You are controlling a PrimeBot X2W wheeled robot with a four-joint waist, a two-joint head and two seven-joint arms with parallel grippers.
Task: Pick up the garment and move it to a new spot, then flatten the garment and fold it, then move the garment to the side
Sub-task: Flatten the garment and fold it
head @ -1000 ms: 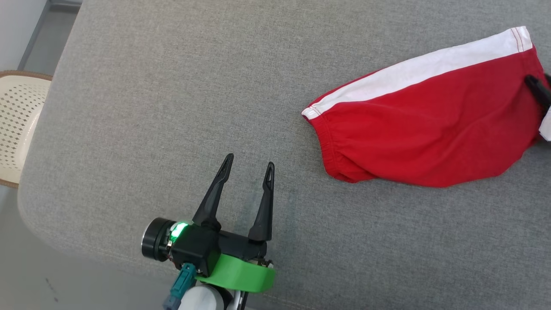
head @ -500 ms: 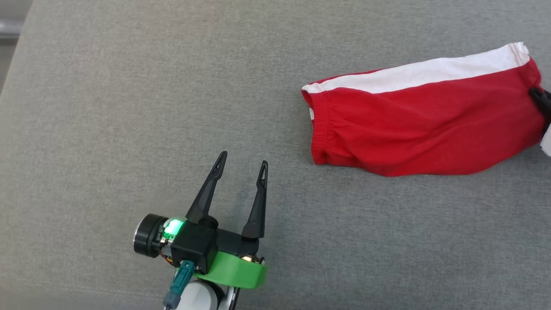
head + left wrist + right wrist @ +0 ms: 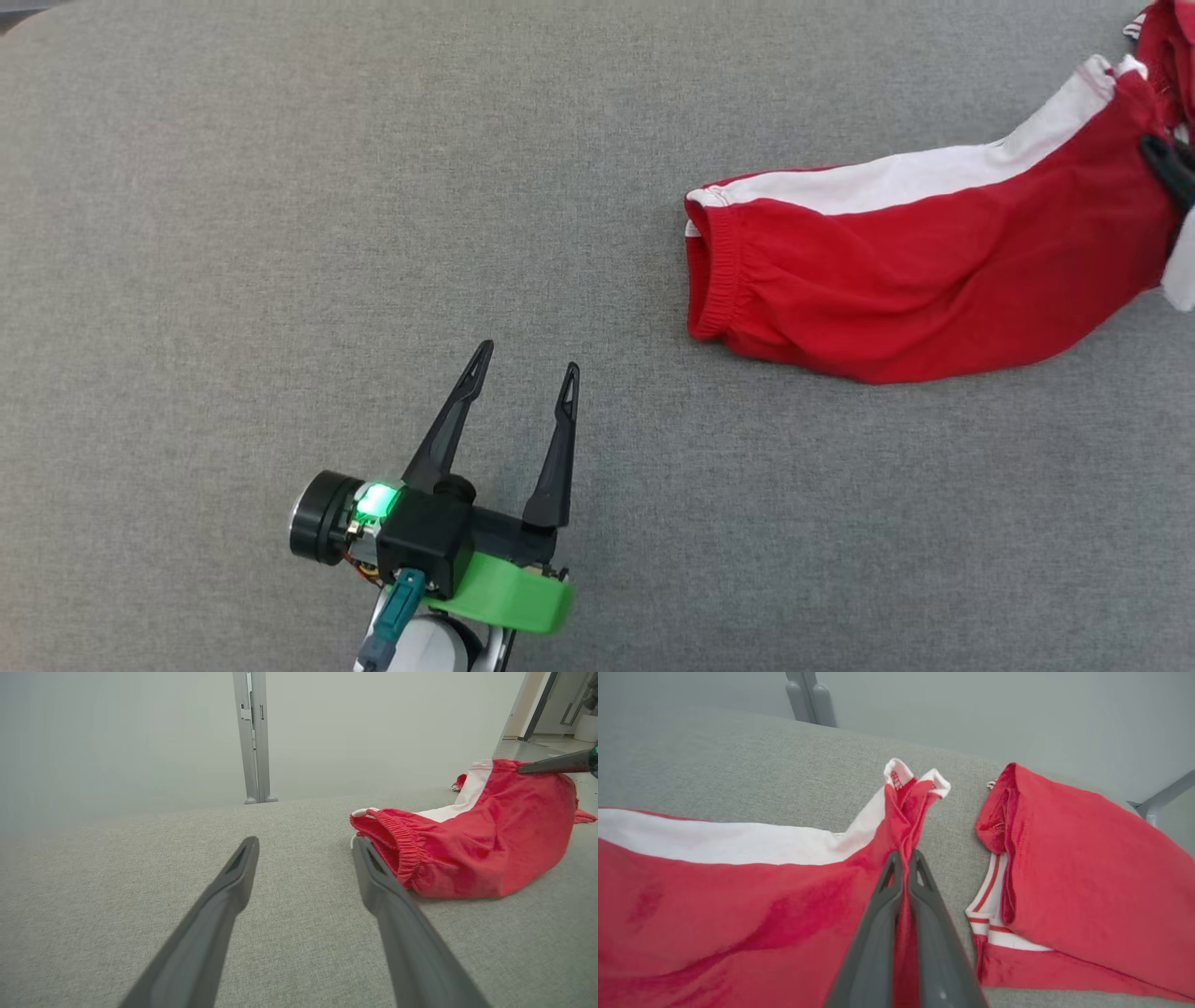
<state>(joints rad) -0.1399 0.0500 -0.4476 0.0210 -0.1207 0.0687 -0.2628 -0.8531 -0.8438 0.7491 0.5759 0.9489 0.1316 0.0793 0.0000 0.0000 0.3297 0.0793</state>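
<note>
The garment [image 3: 915, 271] is red with a white side stripe and lies on the grey cushioned surface [image 3: 280, 233], its elastic waistband at the left. My right gripper [image 3: 1167, 163] at the head view's right edge is shut on the garment's hem. In the right wrist view, that gripper [image 3: 906, 861] pinches a raised fold of the red cloth [image 3: 738, 914]. My left gripper [image 3: 525, 359] stands open above the surface, left of the waistband and apart from it. The left wrist view shows its fingers [image 3: 373, 877] spread, with the garment [image 3: 467, 849] ahead to the right.
A second red piece with white ribbed trim [image 3: 1069, 877] lies to the right of the held fold. A grey upright post [image 3: 254, 737] stands beyond the surface's far edge against a pale wall.
The camera has shifted, and the basket at the left is out of frame. The garment's right end has been lifted and pulled up toward the upper right. The left gripper has moved and turned a little, still open.
</note>
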